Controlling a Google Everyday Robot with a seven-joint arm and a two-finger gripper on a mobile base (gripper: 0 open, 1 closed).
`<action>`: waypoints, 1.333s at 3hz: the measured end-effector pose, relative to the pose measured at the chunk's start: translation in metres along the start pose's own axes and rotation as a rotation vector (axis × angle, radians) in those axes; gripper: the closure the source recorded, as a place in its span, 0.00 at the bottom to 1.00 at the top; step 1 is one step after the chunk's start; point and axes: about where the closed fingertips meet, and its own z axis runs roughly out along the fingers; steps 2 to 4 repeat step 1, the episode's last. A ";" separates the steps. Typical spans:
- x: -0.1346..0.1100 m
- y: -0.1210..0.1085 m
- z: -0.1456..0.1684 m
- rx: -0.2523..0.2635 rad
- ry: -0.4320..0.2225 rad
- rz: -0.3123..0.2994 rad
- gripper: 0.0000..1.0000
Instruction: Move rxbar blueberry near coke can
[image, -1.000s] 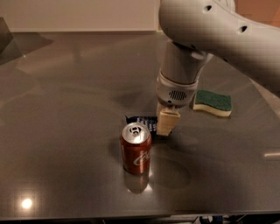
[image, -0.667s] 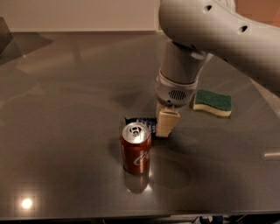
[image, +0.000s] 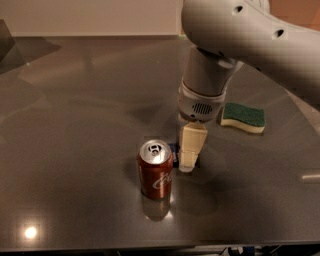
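Note:
The coke can (image: 156, 172) stands upright on the dark table, red with a silver top and pull tab. My gripper (image: 188, 166) hangs from the white arm just to the can's right, pointing down, its tip close to the table. It is open by the rxbar blueberry (image: 173, 149). Only a small dark navy sliver of the bar shows, between the can's top and the gripper. The rest of the bar is hidden behind them. The bar is right next to the can.
A green-and-yellow sponge (image: 243, 118) lies on the table (image: 75, 125) to the right of the arm. The table's front edge runs well below the can. A pale wall borders the far side.
My gripper has opened wider. Less of the bar shows behind the can. The can and sponge have not moved.

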 end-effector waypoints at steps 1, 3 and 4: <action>0.000 0.000 0.000 0.000 0.000 0.000 0.00; 0.000 0.000 0.000 0.000 0.000 0.000 0.00; 0.000 0.000 0.000 0.000 0.000 0.000 0.00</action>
